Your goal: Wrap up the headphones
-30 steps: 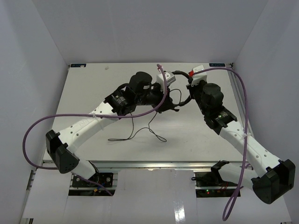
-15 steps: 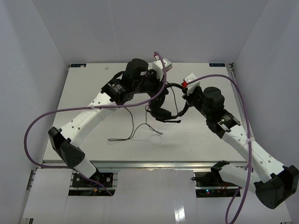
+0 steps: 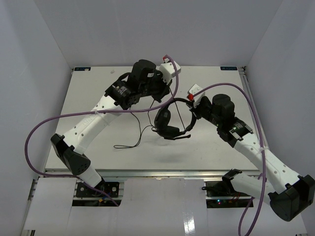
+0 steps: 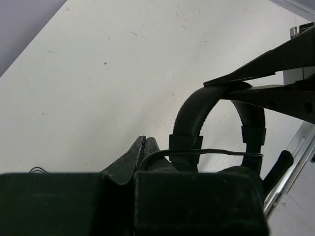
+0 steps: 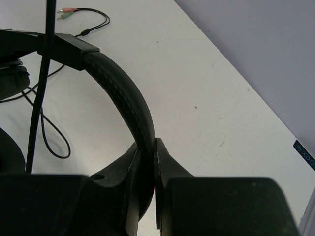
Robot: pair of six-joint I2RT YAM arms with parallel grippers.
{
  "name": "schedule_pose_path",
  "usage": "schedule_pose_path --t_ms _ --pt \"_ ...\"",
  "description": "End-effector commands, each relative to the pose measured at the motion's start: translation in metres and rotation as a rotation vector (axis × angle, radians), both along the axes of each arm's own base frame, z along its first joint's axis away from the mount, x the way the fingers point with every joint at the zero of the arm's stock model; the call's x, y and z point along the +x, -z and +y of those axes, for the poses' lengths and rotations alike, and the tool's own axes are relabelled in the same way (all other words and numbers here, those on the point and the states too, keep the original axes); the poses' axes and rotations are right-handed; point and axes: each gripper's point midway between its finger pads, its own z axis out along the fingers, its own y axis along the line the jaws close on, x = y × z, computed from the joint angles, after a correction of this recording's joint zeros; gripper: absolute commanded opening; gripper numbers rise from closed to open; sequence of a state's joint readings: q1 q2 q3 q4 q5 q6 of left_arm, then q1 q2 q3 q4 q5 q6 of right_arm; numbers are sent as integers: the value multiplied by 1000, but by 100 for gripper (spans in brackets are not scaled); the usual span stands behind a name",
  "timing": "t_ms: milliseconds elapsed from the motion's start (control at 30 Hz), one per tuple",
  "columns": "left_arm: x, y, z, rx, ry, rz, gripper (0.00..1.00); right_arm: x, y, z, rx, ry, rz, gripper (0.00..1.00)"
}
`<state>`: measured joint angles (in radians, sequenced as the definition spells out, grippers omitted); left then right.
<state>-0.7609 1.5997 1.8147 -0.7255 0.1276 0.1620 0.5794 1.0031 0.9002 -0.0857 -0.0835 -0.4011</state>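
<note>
The black headphones (image 3: 168, 123) hang above the table's middle, earcups low. My right gripper (image 3: 190, 110) is shut on the arched headband (image 5: 125, 93), which runs up between its jaws (image 5: 146, 147). My left gripper (image 3: 158, 93) is just behind and left of the headset, shut on the thin black cord (image 4: 216, 152). The cord leaves its closed jaws (image 4: 144, 143) and runs taut across the headband (image 4: 189, 113). The slack cord (image 3: 135, 140) trails on the table. The two coloured plugs (image 5: 66, 12) lie on the table in the right wrist view.
White table (image 3: 98, 132) with white walls on the sides and back. Purple arm cables (image 3: 44, 128) loop off the left and right (image 3: 256, 98). A cord loop (image 5: 51, 140) lies under the headset. The right gripper's fingers (image 4: 266, 69) show in the left wrist view.
The right gripper has carried the headphones leftward and nearer, so the earcups now hang lower over the middle. The left gripper has drawn back and left with the cord, pulling it taut.
</note>
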Motion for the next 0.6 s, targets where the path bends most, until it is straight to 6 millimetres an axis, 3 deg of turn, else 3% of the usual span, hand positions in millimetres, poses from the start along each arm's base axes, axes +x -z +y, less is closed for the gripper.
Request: schedule_pose_path --t_ms 0,133,233,400,567 --pt "14 -11 7 3 -37 -89 3 -16 -19 20 43 -116 -3 8" --pt "23 -25 -5 -41 -20 -141 3 -22 -17 25 51 -143 18 8" --pt "29 -21 -13 -37 -11 -138 4 -25 -23 28 75 -160 31 8" --pt "30 18 -6 16 -30 -100 5 -32 -49 29 122 -181 26 8" --pt "24 37 17 -14 -70 -88 5 -38 -71 24 146 -191 12 8"
